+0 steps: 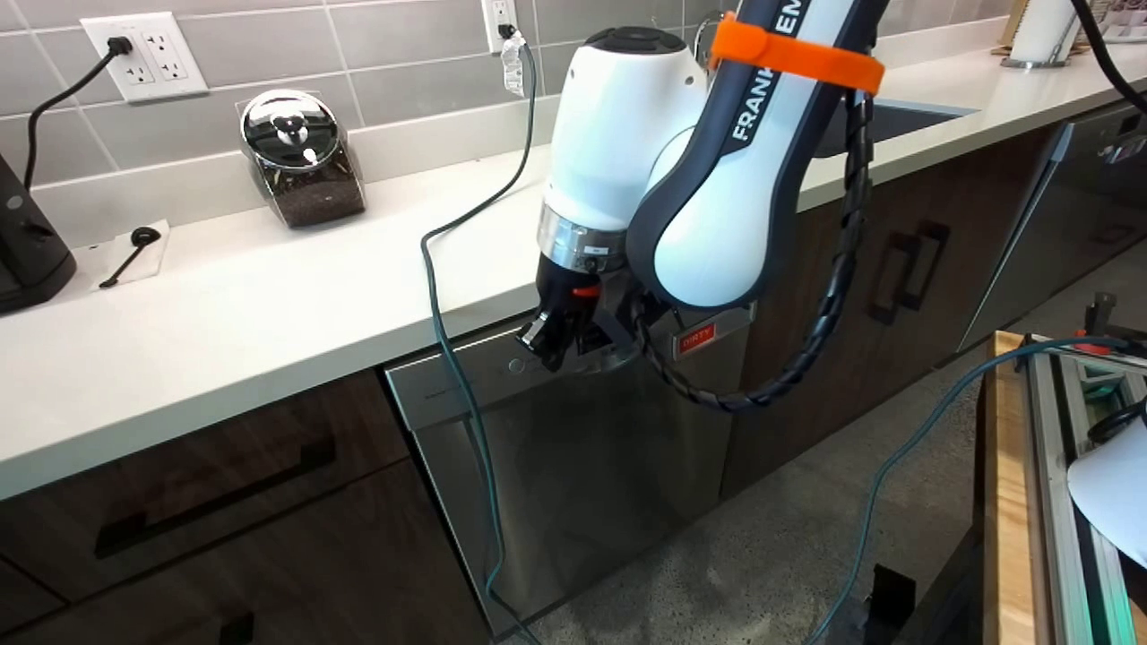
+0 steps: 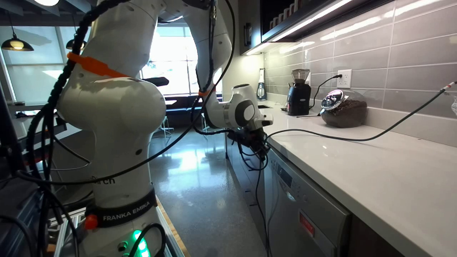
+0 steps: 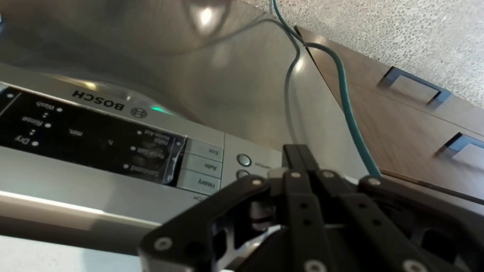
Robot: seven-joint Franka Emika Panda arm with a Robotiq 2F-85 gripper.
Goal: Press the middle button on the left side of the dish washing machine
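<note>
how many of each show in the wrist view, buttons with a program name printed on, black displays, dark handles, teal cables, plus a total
Program-name buttons: 3 (Eco, Auto, Heavy)
Black display: 1
Dark handles: 2
Teal cable: 1
Total: 7

I'm standing in a kitchen: dishwasher (image 1: 587, 466) sitting under white counter (image 2: 375, 171), grinder (image 2: 299, 97) resting on top, tiled backsplash (image 2: 417, 78) running behind.
</note>
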